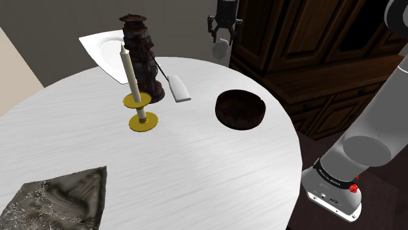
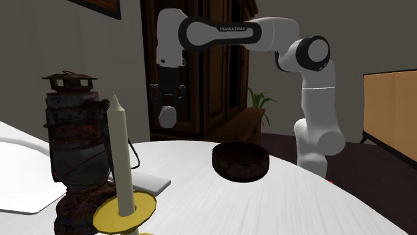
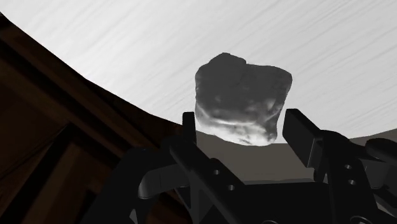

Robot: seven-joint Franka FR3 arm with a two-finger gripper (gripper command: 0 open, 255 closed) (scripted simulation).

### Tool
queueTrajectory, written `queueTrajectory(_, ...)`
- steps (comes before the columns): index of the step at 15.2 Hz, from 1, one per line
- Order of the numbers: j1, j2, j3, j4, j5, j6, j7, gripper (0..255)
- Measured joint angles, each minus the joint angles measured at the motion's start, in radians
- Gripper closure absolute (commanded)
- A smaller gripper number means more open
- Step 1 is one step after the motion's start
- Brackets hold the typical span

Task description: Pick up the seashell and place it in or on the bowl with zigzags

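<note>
The seashell (image 3: 242,95) is held aloft, grasped between the fingers of the gripper (image 3: 243,127), well apart from the dark bowl (image 1: 240,108), where it is yet to be placed.

A home; round white table (image 1: 196,163), dark wooden cabinet (image 1: 314,46), houseplant (image 2: 259,103).

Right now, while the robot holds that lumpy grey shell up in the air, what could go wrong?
The black gripper pinches the lumpy grey seashell only at one end, so it might slip out. It hangs close to the edge of the round white table, so a drop could land on the floor. The dark brown round bowl sits some way off on the table; a release too early would likely miss it.
</note>
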Motion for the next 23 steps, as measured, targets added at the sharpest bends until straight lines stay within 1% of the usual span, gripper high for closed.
queueTrajectory(2,0.002,0.003,0.001,0.025,-0.001,-0.022,0.0,255)
queueTrajectory(3,0.003,-0.01,0.003,0.021,0.002,-0.032,0.002,255)
queueTrajectory(9,0.036,-0.191,0.035,-0.176,0.033,-0.019,0.066,255)
queueTrajectory(12,0.055,-0.272,0.055,-0.253,0.051,-0.026,0.099,255)
queueTrajectory(14,0.069,-0.347,0.066,-0.323,0.069,-0.031,0.119,255)
queueTrajectory(20,0.12,-0.495,0.12,-0.428,0.118,-0.078,0.204,255)
queueTrajectory(23,0.145,-0.556,0.149,-0.46,0.144,-0.107,0.247,255)
